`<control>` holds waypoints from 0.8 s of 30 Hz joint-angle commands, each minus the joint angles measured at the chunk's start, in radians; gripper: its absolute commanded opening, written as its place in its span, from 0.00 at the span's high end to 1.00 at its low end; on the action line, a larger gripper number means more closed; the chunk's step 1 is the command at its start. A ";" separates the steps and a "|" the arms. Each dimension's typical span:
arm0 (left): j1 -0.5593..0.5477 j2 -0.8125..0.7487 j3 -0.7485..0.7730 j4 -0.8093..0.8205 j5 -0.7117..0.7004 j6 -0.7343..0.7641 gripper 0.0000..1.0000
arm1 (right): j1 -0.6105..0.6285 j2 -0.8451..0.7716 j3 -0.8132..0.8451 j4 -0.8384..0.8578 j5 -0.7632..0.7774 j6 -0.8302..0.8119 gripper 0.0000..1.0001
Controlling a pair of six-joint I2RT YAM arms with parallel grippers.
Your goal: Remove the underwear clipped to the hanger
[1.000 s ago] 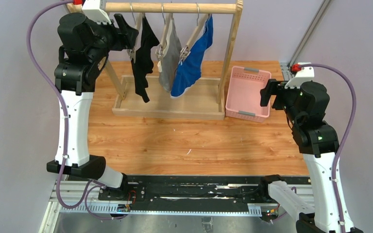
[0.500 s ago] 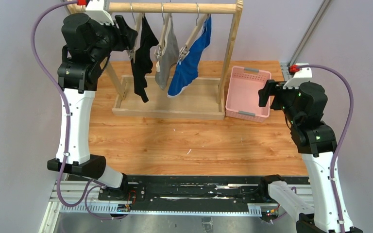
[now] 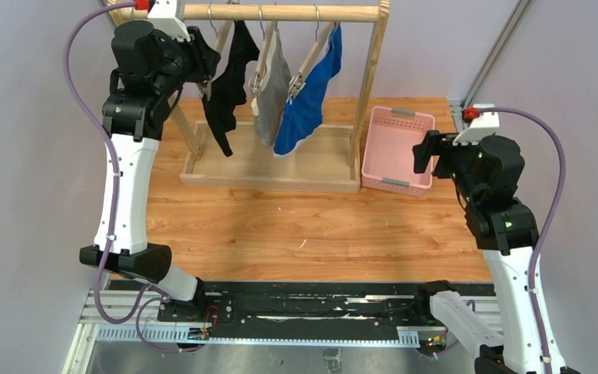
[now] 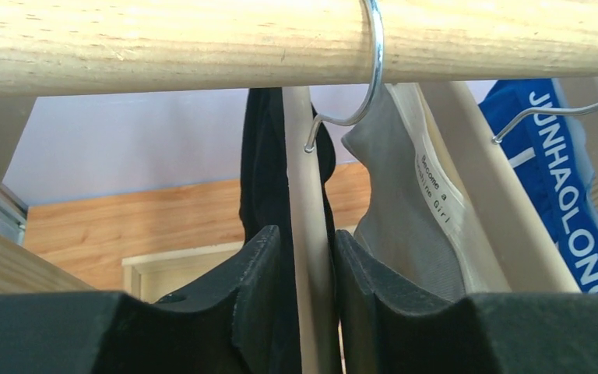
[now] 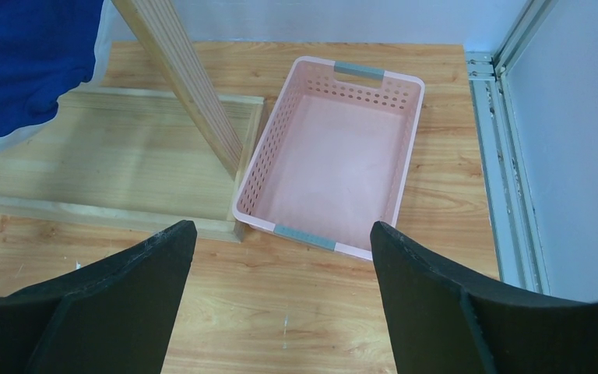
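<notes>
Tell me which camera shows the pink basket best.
The right wrist view: the pink basket lies whole in frame, its inside open to see. The top external view shows it smaller, its right edge behind the right arm's fingers. The left wrist view misses it.

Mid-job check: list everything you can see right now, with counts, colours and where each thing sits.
rack: 1, pale wood, far side of the table, with a tray-like base
hangers: 4, pale with metal hooks, hung on the rack
black briefs: 1, black, second hanger from the left
grey briefs: 1, grey, third hanger from the left
blue briefs: 1, royal blue with white lettering, rightmost hanger
basket: 1, pink with grey handles, on the table right of the rack, empty
table: 1, wood grain, under everything
left gripper: 1, black, up by the rack's top bar, closing on the second hanger from the left with black cloth beside it
right gripper: 1, black, open, above the table near the basket
</notes>
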 commanded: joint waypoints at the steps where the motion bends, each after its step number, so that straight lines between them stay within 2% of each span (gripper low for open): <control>1: -0.004 0.021 -0.005 0.033 0.003 0.015 0.62 | 0.004 -0.017 -0.017 0.046 -0.017 0.003 0.16; 3: -0.004 0.029 -0.006 0.032 0.006 0.018 0.68 | 0.004 -0.021 -0.022 0.049 -0.019 0.002 0.16; 8: -0.004 0.047 -0.005 0.033 0.009 0.016 0.93 | 0.004 -0.029 -0.037 0.061 -0.019 -0.002 0.16; 10: -0.004 0.048 -0.007 0.035 0.009 0.014 0.99 | 0.003 -0.031 -0.039 0.064 -0.018 -0.004 0.16; 19: -0.004 0.000 -0.056 0.122 -0.004 0.016 1.00 | 0.004 -0.038 -0.059 0.069 -0.031 -0.011 0.16; 24: -0.004 -0.088 -0.154 0.246 -0.042 0.032 1.00 | 0.005 -0.038 -0.076 0.073 -0.049 -0.012 0.16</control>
